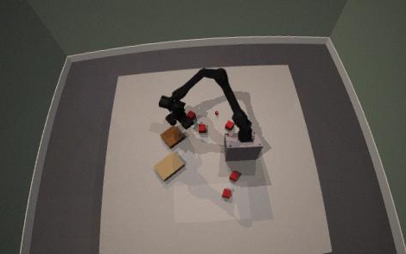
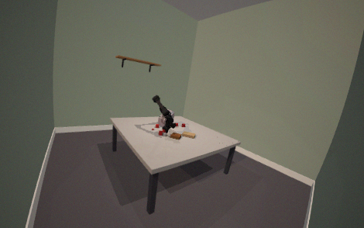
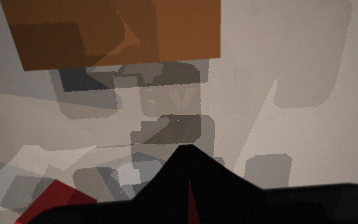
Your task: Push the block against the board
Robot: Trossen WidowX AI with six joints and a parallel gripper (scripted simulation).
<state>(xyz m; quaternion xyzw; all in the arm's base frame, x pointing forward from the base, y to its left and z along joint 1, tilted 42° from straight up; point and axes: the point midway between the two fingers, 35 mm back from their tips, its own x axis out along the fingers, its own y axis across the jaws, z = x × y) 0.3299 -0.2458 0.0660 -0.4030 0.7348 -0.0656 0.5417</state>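
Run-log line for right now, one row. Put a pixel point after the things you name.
gripper (image 3: 186, 151): shut, empty | brown block (image 1: 172, 136) (image 2: 176, 136) (image 3: 125, 32): apart from tan board (image 1: 169, 166) (image 2: 189, 135) | push: unfinished

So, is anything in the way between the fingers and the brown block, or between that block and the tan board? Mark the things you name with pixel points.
Nothing visible in either gap, just shadows. The closed fingers (image 1: 187, 124) (image 2: 167, 129) face the brown block (image 1: 171, 136) (image 2: 176, 136) (image 3: 190, 30); the tan board (image 1: 169, 166) (image 2: 189, 135) lies beyond. The red cubes (image 1: 202, 129) (image 2: 160, 133) (image 3: 55, 200) sit off both paths.
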